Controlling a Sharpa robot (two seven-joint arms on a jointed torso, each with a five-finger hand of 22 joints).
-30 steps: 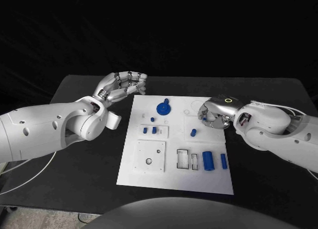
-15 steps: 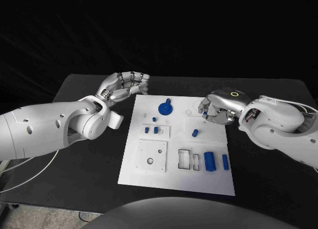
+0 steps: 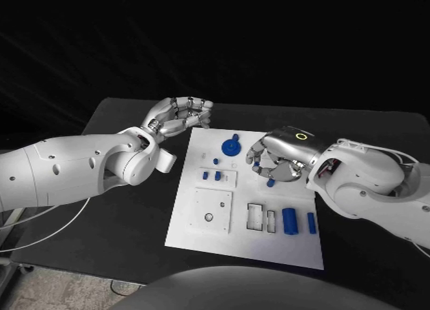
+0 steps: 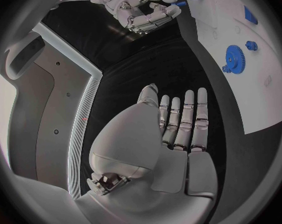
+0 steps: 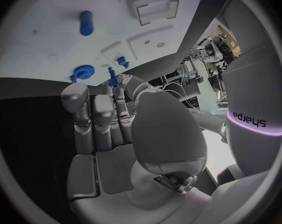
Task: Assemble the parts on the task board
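Observation:
The white task board lies mid-table. A blue gear sits at its far end, with two small blue pieces just nearer. A short blue peg stands right of centre. Two blue cylinders lie near the right edge beside rectangular slots. My right hand hovers over the board just beyond the peg, fingers loosely bent, holding another small blue peg. Its wrist view shows the peg and gear past the fingers. My left hand hangs off the board's far left corner, empty, fingers half curled.
A square white plate is set in the board's left half. The black table runs wide on both sides of the board. A pale cable trails off the table's left edge under my left arm.
My right hand has moved from the board's right edge in over the board, ending close to the short peg. The camera has shifted slightly. The left hand has kept its place.

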